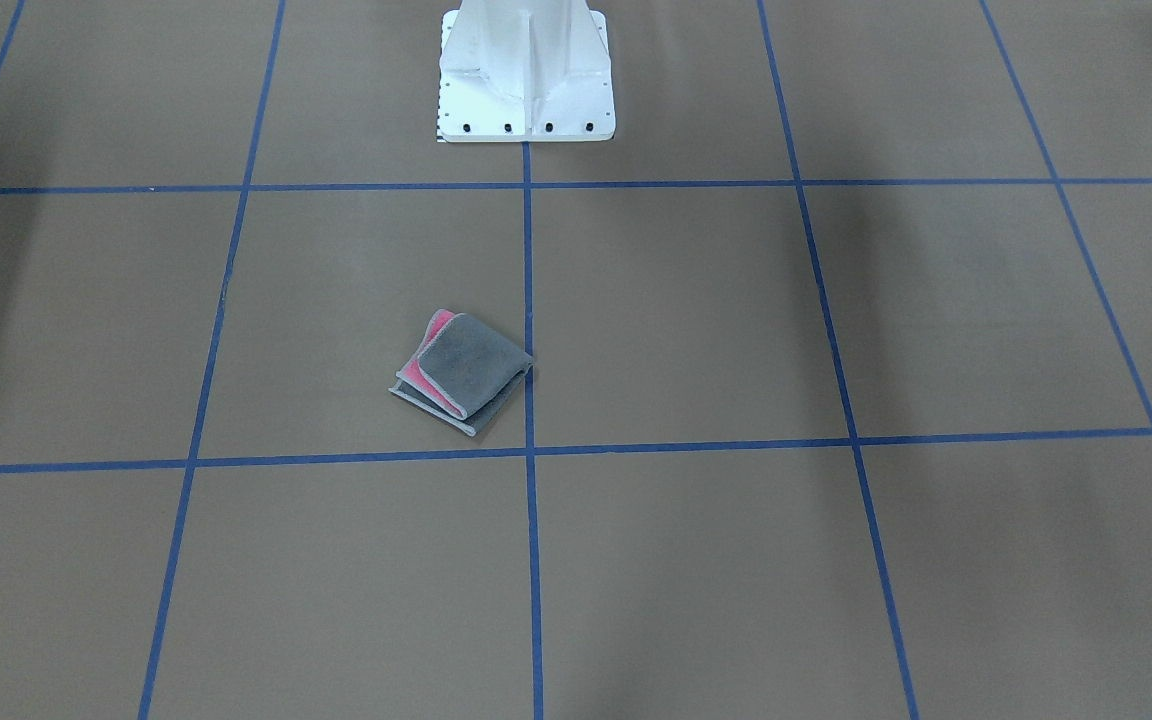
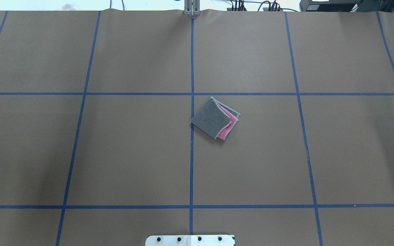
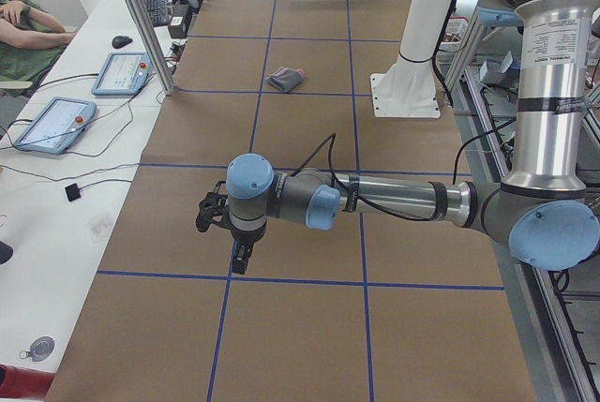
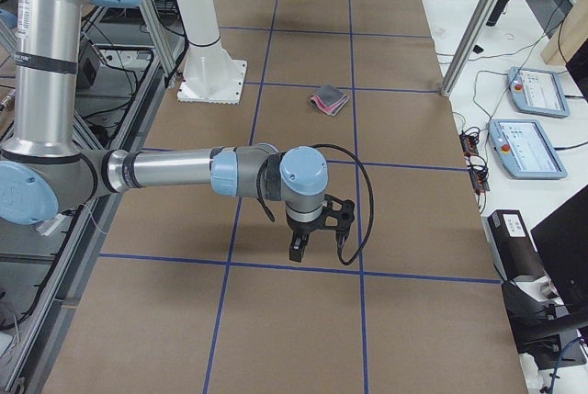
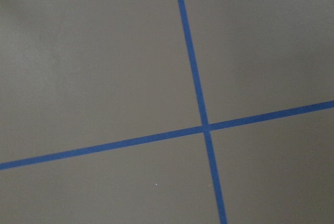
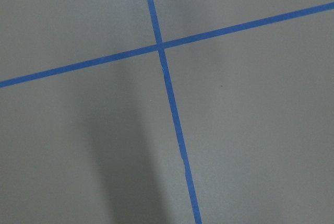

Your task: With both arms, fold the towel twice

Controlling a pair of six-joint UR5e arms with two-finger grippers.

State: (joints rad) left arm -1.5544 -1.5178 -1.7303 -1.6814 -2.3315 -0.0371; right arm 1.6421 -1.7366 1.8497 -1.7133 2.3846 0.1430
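Note:
The towel (image 1: 461,372) lies folded into a small square on the brown table, dark grey face up with a pink strip showing along one edge. It also shows in the overhead view (image 2: 215,118) just right of the centre tape line, and small in the side views (image 3: 286,79) (image 4: 329,99). The left gripper (image 3: 242,257) hangs above the table far from the towel, near the table's left end. The right gripper (image 4: 299,252) hangs likewise near the right end. Both show only in side views, and both are open. Both wrist views show only bare table and blue tape.
The white pedestal base (image 1: 526,90) stands behind the towel on the robot's side. Blue tape lines (image 2: 192,153) grid the table. Tablets (image 3: 56,126) and cables lie on the operators' white desk, with a seated person (image 3: 19,18) and an aluminium post (image 3: 141,18).

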